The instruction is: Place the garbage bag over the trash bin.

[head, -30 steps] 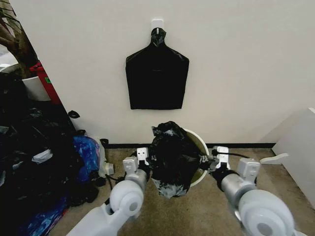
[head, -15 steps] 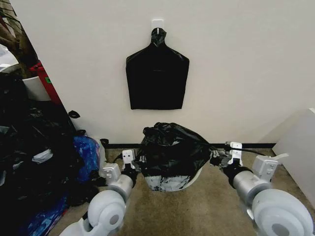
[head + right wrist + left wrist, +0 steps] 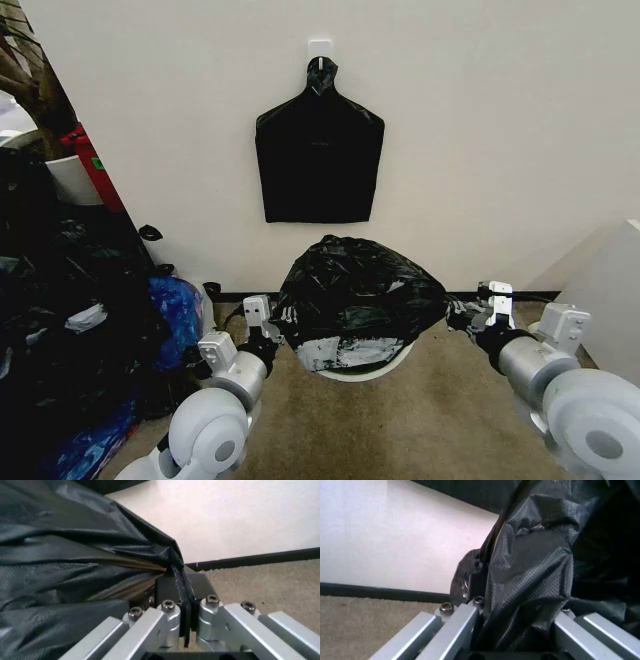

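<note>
The garbage bag (image 3: 357, 295) is sitting stretched wide over the trash bin (image 3: 360, 372) at lower center of the head view, against the wall; only the bin's white bottom rim is peeking out below the plastic. The left gripper (image 3: 268, 325) is pinching the bag's left edge, fingers closed on plastic. The right gripper (image 3: 462, 312) is clamping the right edge, fingers (image 3: 172, 620) narrow with film between them.

Garbage bag (image 3: 355, 295) stretched between both end effectors, draped over the trash bin (image 3: 360, 370).
</note>
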